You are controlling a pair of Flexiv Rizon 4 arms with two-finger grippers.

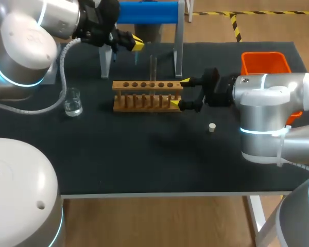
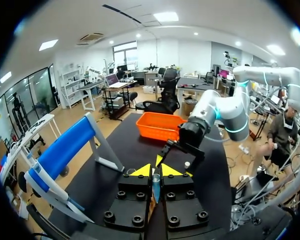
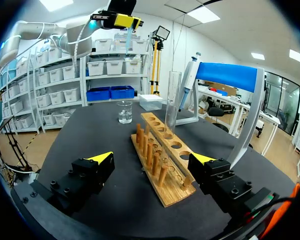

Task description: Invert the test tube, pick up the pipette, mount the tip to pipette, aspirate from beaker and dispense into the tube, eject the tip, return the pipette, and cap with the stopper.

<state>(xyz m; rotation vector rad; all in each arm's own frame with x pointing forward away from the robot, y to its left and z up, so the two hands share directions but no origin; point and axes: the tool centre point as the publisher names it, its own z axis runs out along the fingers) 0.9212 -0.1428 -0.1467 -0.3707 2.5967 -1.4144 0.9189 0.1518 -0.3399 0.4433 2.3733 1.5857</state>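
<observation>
Tube stands upright in the wooden rack, and the pipette sits at its blue stand. Right gripper is spread wide around the rack's end, not touching it. Left gripper is pinching a thin blue tip, up behind the rack.

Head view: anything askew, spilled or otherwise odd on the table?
Nothing stands out: the test tube stands upright in the wooden rack, the beaker is upright, and the stopper sits apart from them.
</observation>
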